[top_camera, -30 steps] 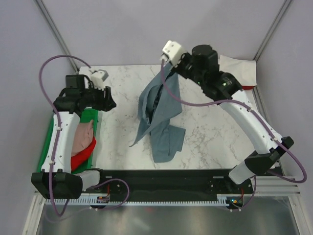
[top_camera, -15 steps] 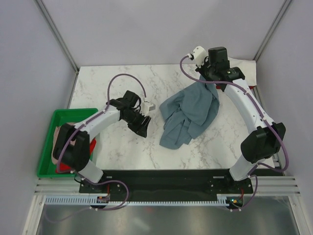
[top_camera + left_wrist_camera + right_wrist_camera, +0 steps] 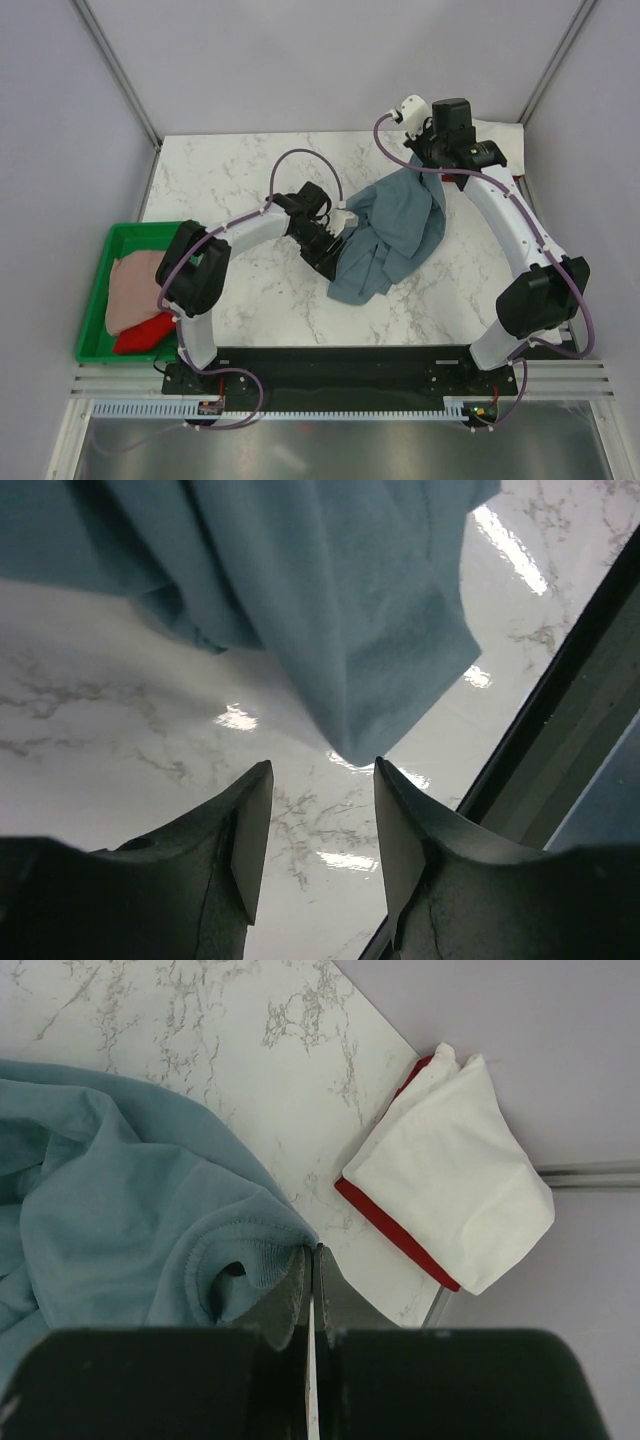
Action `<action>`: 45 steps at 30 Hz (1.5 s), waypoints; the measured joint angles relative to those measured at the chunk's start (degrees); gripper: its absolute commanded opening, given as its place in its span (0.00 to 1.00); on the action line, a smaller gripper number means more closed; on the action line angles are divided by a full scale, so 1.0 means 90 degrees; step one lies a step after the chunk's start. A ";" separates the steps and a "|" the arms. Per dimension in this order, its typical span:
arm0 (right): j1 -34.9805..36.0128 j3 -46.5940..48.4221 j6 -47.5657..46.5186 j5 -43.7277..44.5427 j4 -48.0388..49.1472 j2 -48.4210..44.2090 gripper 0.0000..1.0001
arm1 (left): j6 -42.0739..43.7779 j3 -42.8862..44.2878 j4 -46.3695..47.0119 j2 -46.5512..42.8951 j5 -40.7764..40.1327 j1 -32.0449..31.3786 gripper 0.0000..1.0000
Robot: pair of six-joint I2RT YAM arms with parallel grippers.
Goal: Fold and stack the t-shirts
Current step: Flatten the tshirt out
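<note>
From above, the blue-grey shirt (image 3: 390, 235) lies crumpled on the bench (image 3: 230, 170), unfolded; pink and red shirts (image 3: 135, 285) wait in the tray (image 3: 93, 300). Left wrist: the left fingers (image 3: 252, 810) gape empty near its corner. Right wrist: the right fingers (image 3: 298, 1285) pinch its hem, and the white-over-red stack (image 3: 450, 1180) looks done.

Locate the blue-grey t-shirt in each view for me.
Top external: blue-grey t-shirt crumpled right of centre.
Left wrist: fills the top, one corner reaching toward the jaws.
Right wrist: left half, hem at the jaws.
Shared landmark: marble table under it in all three.
</note>
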 measured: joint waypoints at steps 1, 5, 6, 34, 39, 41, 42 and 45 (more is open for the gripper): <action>-0.0015 -0.0005 0.0010 0.0000 0.0000 -0.0002 0.00 | -0.0002 0.0017 0.0000 0.0017 0.0063 -0.0095 0.52; -0.0090 -0.0049 0.0080 -0.0019 0.0000 -0.0010 0.00 | -0.0005 0.0073 -0.0015 0.0136 0.0170 -0.0393 0.48; -0.0104 -0.0058 0.0100 -0.0022 0.0002 -0.0010 0.00 | -0.0005 0.0109 -0.0027 0.0219 0.0204 -0.0449 0.45; -0.0597 0.1086 0.0857 -0.0828 0.0007 -0.0163 0.00 | 0.1717 0.3395 -0.2290 -0.2149 -0.0495 0.1042 0.02; -0.0799 -0.0287 0.0840 -0.0828 -0.0104 -0.0729 0.00 | 0.2008 0.1268 -0.3067 -0.2977 -0.0024 0.0580 0.21; -0.0838 -0.0704 0.0833 -0.0833 -0.0211 -0.0848 0.00 | 0.2091 0.0512 -0.3400 -0.3135 0.0238 0.0301 0.30; -0.0843 -0.0865 0.0831 -0.0835 -0.0236 -0.0869 0.00 | 0.2101 0.0109 -0.3485 -0.3206 0.0379 0.0165 0.33; -0.0916 -0.1056 0.0838 -0.0833 -0.0284 -0.0848 0.00 | 0.2091 -0.0605 -0.3553 -0.3337 0.0362 -0.0005 0.37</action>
